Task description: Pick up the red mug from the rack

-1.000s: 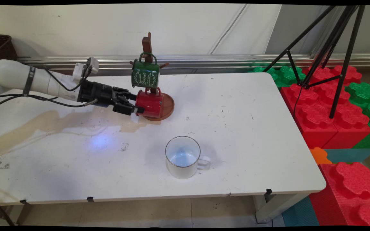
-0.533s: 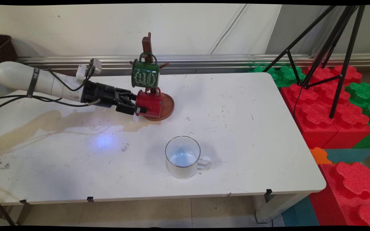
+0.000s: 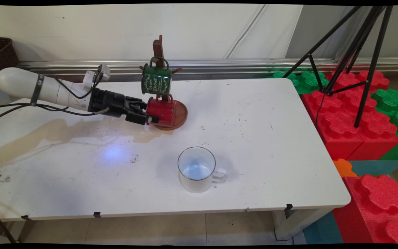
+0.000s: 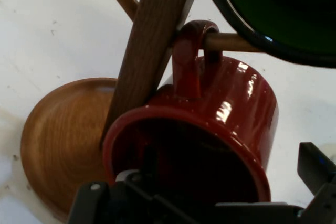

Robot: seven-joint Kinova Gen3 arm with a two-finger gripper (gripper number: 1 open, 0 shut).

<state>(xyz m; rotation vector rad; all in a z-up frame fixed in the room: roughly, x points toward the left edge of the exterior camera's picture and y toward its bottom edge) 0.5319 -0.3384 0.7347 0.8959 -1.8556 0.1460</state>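
A red mug hangs by its handle on a low peg of a wooden mug tree, its mouth turned toward my gripper. The gripper reaches in slanting downward from the left and is open. One finger sits inside the mug's mouth and the other outside its wall, at the right of the hand view. A green mug with white lettering hangs on a higher peg just above. The tree's round wooden base rests on the table under both mugs.
A white enamel mug stands upright nearer the front, handle to the right. The arm's brownish shadow runs across the table's left part. Red and green foam blocks and a black tripod stand beyond the right edge.
The gripper has slid a little to the right, further onto the red mug's rim. Neither mug nor the tree has shifted.
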